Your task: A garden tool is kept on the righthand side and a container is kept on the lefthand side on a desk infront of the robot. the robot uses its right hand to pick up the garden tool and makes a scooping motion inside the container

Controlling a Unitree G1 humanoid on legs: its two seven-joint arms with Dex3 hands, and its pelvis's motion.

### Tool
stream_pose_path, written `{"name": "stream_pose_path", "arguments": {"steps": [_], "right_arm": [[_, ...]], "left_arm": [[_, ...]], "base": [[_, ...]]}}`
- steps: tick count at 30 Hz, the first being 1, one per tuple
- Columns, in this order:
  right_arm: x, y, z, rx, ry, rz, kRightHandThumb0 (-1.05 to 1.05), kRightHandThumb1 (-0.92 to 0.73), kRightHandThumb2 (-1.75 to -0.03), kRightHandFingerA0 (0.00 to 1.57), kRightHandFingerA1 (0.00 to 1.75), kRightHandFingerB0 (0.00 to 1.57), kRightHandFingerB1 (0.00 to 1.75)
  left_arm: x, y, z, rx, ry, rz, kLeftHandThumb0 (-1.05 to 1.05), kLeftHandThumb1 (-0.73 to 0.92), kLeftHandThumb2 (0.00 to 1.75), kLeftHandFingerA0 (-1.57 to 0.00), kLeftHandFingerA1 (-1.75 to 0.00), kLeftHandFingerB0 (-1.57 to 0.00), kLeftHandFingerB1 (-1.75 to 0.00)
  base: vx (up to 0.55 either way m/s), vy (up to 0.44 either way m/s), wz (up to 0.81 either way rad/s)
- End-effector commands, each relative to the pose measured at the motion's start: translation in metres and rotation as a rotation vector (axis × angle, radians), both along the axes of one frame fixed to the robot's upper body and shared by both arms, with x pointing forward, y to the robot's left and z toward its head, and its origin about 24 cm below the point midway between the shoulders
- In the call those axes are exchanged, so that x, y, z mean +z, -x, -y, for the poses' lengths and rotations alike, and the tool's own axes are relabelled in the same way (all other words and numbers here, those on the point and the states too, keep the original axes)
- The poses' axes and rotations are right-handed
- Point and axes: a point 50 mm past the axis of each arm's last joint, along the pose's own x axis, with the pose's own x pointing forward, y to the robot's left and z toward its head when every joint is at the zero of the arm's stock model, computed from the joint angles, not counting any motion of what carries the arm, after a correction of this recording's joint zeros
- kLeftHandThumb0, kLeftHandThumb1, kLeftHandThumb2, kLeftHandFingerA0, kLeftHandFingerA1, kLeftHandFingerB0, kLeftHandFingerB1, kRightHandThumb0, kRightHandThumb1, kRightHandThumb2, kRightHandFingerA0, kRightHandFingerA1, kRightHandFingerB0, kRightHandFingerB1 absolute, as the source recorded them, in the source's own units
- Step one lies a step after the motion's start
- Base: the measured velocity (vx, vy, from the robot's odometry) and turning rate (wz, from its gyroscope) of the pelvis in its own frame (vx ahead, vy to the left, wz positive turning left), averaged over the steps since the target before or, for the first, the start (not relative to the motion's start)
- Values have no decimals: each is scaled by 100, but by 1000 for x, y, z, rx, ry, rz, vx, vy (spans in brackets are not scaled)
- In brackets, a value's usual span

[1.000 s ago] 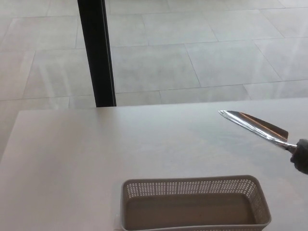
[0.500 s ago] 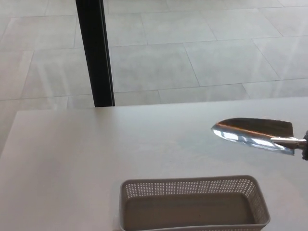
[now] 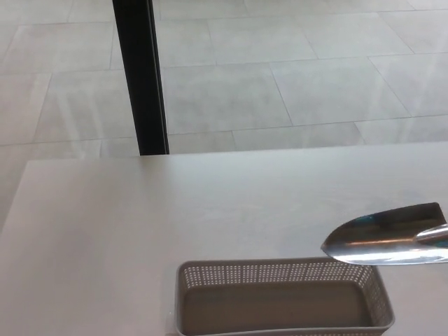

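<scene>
Shiny metal trowel (image 3: 385, 236) hung tip-left above the grey perforated container (image 3: 280, 297) at the table's (image 3: 140, 224) front edge, right end. You saw neither hand, so finger state was unknown.

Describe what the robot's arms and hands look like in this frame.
Nothing of them can be described: neither arm nor hand shows in the head view now. Only the shiny silver metal trowel blade enters from the right edge, above the grey perforated plastic basket on the white desk. Its handle and whatever holds it lie outside the picture.
</scene>
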Motion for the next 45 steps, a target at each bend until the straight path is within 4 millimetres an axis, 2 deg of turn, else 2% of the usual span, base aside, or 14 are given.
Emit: {"name": "stream_pose_path", "arguments": {"steps": [1, 11, 13, 15, 17, 18, 21, 23, 32, 37, 38, 40, 41, 45], "right_arm": [[9, 9, 2, 129, 86, 47, -10, -41, -80, 91, 167, 80, 146], [5, 4, -4, 137, 116, 50, -13, -43, -76, 97, 157, 87, 136], [4, 2, -7, 139, 130, 45, -12, -41, -82, 92, 162, 83, 141], [3, 0, -9, 136, 148, 36, -19, -48, -73, 91, 161, 84, 131], [2, -3, -13, 137, 164, 27, -25, -49, -61, 95, 154, 98, 103], [2, -3, -14, 133, 172, 25, -28, -52, -59, 100, 139, 100, 92], [1, -6, -18, 132, 191, 24, -25, -52, -60, 96, 146, 99, 93], [0, -8, -20, 120, 219, 18, -23, -51, -63, 90, 155, 92, 110], [7, -18, -37, -60, 340, -75, -26, -52, -59, 90, 150, 96, 91], [8, -22, -40, -112, 364, -56, -27, -52, -61, 91, 158, 100, 94], [8, -22, -42, -116, 359, -65, -26, -53, -62, 90, 160, 96, 105], [9, -22, -44, -117, 356, -69, -27, -53, -62, 89, 161, 94, 110], [8, -22, -49, -94, 340, -72, -29, -54, -61, 90, 163, 97, 95], [8, -20, -64, -65, 351, -106, -36, -56, -61, 88, 159, 100, 67]], "left_arm": [[12, 1, -15, -3, -64, -25, -55, 64, 62, -58, -45, -44, -37], [11, 0, -14, 28, -61, -12, -49, 67, 60, -58, -43, -46, -37], [11, -2, -14, 18, -60, -7, -51, 64, 60, -55, -44, -43, -37], [12, -3, -14, -2, -60, -13, -53, 64, 60, -56, -45, -44, -37], [12, -3, -14, 11, -56, -13, -51, 64, 60, -57, -46, -44, -38], [12, -4, -14, 7, -57, -16, -52, 65, 60, -57, -45, -43, -37], [12, -4, -14, 0, -65, -18, -52, 64, 60, -56, -44, -44, -37], [12, -4, -14, -27, -70, -29, -56, 65, 63, -57, -45, -43, -37], [13, -6, -14, -16, -64, -7, -50, 69, 59, -57, -43, -45, -36], [14, -7, -15, -21, -66, -11, -54, 65, 62, -57, -45, -43, -37], [15, -8, -16, -21, -62, -12, -55, 65, 62, -56, -45, -43, -37], [15, -8, -16, -21, -63, -7, -53, 65, 61, -57, -45, -44, -37], [15, -8, -15, -14, -63, 1, -51, 68, 58, -58, -42, -44, -35], [15, -11, -15, -20, -64, 2, -50, 68, 59, -57, -43, -45, -36]], "base": [[0, 0, 0], [0, 0, 0], [0, 0, 0], [0, 0, 0], [0, 0, 0], [0, 0, 0], [0, 0, 0], [0, 0, 0], [0, 0, 0], [0, 0, 0], [0, 0, 0], [0, 0, 0], [0, 0, 0], [0, 0, 0]]}}
